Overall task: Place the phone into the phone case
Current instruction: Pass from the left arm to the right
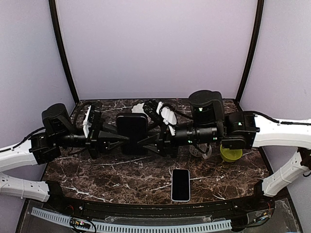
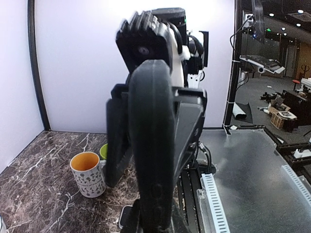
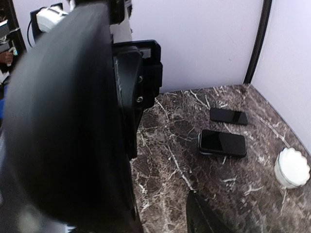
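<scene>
A: phone case (image 1: 131, 132) is up between both arms, with left gripper (image 1: 120, 141) clamped tight on its left edge. phone (image 1: 180, 185) lies flat on table (image 1: 233, 174), near edge.
B: right gripper (image 1: 146, 142)? The case covers the left of its wrist view and it's blurred. Can't tell the grip.

This was a robotics lab test cell. A dark brown marble-patterned tabletop (image 1: 97, 177) sat boxed in by plain pale lilac panel walls (image 1: 155, 48) with black corner posts (image 1: 63, 53). A white slotted cable duct (image 1: 146, 226) ran along its near edge. Past the open side lay a large hall with recessed ceiling lights (image 2: 300, 11), a grey floor (image 2: 260, 94) and cluttered equipment benches (image 2: 262, 62).
</scene>
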You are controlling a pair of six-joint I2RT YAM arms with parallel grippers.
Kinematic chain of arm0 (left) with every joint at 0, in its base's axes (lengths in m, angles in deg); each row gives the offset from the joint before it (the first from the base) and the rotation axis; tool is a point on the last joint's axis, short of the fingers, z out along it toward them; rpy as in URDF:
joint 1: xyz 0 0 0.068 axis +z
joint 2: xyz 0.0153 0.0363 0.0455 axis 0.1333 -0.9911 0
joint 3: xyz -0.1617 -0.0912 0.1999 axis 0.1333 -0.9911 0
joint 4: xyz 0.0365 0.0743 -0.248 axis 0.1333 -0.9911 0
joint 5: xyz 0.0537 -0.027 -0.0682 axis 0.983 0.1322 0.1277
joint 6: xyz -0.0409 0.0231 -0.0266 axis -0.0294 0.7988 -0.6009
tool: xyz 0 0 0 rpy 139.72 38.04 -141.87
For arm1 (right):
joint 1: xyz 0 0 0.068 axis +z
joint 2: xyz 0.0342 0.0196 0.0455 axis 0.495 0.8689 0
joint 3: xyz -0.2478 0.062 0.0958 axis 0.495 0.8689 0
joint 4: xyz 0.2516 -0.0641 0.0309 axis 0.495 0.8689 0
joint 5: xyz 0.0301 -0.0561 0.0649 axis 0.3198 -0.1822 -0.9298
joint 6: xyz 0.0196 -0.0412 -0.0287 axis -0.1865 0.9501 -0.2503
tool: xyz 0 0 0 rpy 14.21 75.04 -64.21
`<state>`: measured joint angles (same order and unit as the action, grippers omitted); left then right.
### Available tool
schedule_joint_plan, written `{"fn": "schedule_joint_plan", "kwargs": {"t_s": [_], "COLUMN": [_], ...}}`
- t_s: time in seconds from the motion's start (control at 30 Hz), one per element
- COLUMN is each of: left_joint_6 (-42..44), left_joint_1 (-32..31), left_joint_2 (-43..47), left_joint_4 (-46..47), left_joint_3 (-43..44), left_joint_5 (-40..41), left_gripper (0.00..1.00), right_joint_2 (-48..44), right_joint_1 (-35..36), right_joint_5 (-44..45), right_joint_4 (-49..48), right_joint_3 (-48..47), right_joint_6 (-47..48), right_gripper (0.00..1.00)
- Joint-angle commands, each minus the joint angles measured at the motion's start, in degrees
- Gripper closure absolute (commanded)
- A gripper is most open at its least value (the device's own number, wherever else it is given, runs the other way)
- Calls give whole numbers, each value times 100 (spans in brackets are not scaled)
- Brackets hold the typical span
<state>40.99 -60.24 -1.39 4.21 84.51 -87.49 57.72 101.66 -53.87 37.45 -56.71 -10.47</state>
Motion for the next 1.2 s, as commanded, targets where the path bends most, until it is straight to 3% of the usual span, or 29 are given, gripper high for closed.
{"fn": "schedule_joint_plan", "kwargs": {"t_s": [0.0,0.13,0.3,0.37,0.4,0.47,0.5,0.6,0.77,1.17], "left_joint_6": [-744,-795,-583,-438,-386,-230,-124,66,328,426], "left_joint_1": [73,74,77,73,72,79,80,74,92,96], "left_joint_2": [98,-5,7,11,13,30,33,-40,-293,-104], "left_joint_4": [982,878,754,601,541,231,158,-140,-541,-465], "left_joint_3": [-11,80,79,120,136,206,258,341,538,438], "left_joint_5": [-288,-405,-247,51,431,1187,1498,3215,5166,5281], "left_gripper": [100,100,100,71,44,21,14,8,6,6], "right_joint_2": [-258,-258,-365,-377,-372,-365,-330,-53,592,1448], "right_joint_1": [-27,-19,-21,-22,-23,-23,-26,-42,-27,-35], "right_joint_5": [-361,-448,-282,62,264,863,1176,1571,933,-449], "right_joint_4": [-1365,-1580,-1740,-1510,-1321,-803,-517,187,297,-1525], "right_joint_3": [357,434,554,508,476,396,375,332,425,1526], "right_joint_6": [-664,-860,-1415,-1702,-1868,-2352,-2490,-3316,-4195,-5736], "right_gripper": [70,100,100,100,100,100,100,100,100,100]}}
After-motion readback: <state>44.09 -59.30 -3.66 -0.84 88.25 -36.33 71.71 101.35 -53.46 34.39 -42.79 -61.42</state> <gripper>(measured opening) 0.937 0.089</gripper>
